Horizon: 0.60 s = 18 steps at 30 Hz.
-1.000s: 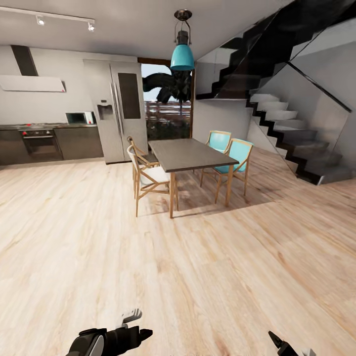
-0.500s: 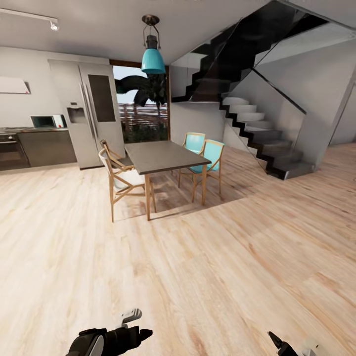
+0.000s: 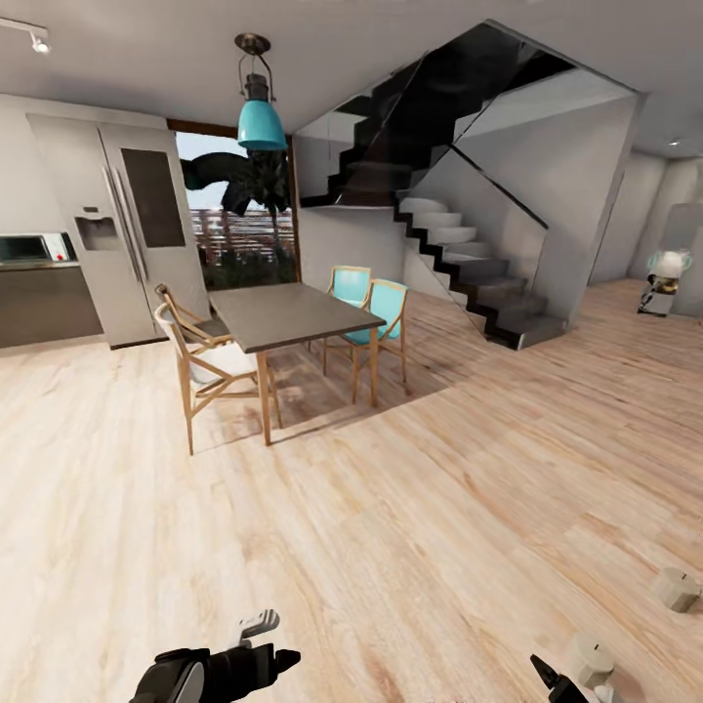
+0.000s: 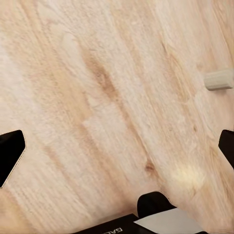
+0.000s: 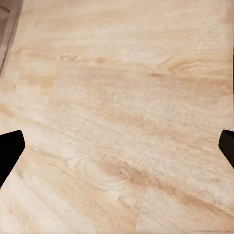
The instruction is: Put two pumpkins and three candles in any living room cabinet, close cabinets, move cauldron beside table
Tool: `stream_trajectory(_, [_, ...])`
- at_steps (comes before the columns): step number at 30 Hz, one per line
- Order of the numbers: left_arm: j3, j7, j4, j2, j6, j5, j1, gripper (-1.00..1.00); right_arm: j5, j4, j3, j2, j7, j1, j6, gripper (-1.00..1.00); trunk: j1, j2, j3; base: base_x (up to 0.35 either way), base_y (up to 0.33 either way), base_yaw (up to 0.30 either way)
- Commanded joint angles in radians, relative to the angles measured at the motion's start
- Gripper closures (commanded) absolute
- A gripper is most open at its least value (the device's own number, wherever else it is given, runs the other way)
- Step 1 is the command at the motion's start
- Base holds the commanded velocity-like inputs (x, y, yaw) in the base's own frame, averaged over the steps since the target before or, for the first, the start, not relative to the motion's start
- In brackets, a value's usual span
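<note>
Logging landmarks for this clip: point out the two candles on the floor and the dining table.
nearer candle point(image 3: 591, 661), head view, its side
farther candle point(image 3: 676, 589), head view, its side
dining table point(image 3: 293, 314), head view, middle of top

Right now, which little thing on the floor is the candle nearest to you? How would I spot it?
Look at the wooden floor low at the right of the head view, by the right gripper. The nearest candle is the short beige cylinder just beside the gripper; the other candle lies farther away, toward the right edge.
</note>
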Motion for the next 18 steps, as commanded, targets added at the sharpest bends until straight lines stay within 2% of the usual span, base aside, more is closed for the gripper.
stream_trajectory(1, [0.002, -0.001, -0.001, 0.0, 0.006, 0.004, 0.0, -1.0, 0.004, 0.004, -0.006, 0.0, 0.006, -0.002, -0.005, -1.0, 0.0, 0.0, 0.0, 0.0, 0.282, -0.253])
stream_trajectory(6, [0.001, -0.001, -0.001, -0.001, 0.006, 0.004, 0.0, -1.0, 0.004, 0.004, -0.006, 0.0, 0.006, -0.002, -0.006, -1.0, 0.0, 0.0, 0.005, 0.0, 0.178, -0.253])
stream_trajectory(18, [0.0, -0.001, 0.001, -0.003, 0.006, 0.003, 0.0, -1.0, 0.004, 0.004, -0.006, 0.0, 0.006, -0.002, -0.008, -1.0, 0.0, 0.0, 0.016, 0.0, 0.008, -0.253])
